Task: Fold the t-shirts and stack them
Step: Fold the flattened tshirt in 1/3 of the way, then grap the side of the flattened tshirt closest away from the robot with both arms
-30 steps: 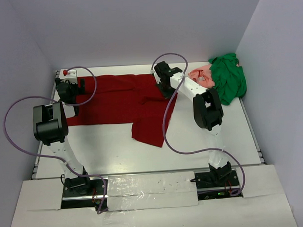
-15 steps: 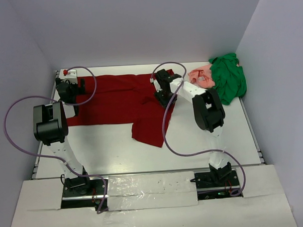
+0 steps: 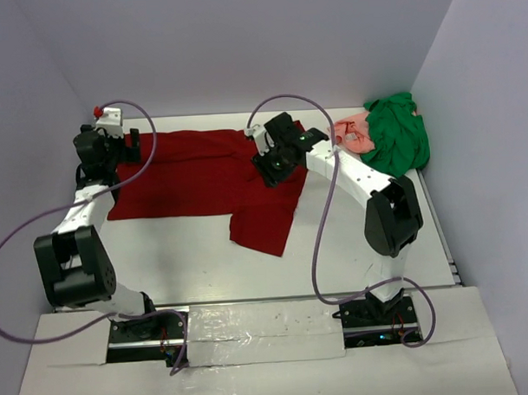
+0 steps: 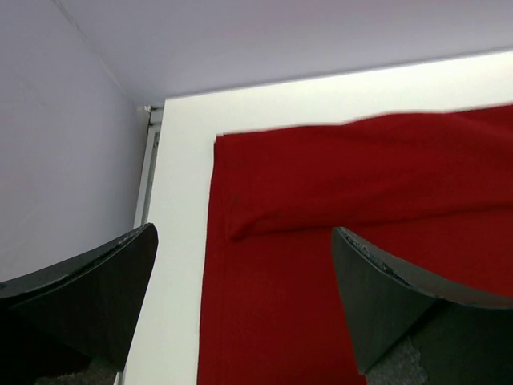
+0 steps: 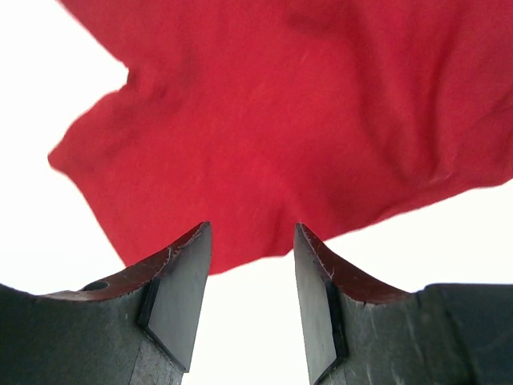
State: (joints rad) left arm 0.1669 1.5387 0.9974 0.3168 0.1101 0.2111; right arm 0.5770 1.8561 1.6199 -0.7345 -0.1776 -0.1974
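At the bottom of the top view, the near tabletop (image 3: 197,269) is showing no folded stack, so the job is looking barely begun. Beyond it, the maroon t-shirt (image 3: 194,174) is lying spread across the middle, one flap trailing toward the lower centre, only partly folded. In the upper right corner the salmon-pink t-shirt (image 3: 353,134) and green t-shirt (image 3: 399,141) are sitting crumpled together, waiting. Both arms are reaching far from their bases. The left end effector (image 4: 244,231) is hovering released over the maroon shirt's upper-left edge. The right end effector (image 5: 251,226) is hanging released above its right end, grasping nothing.
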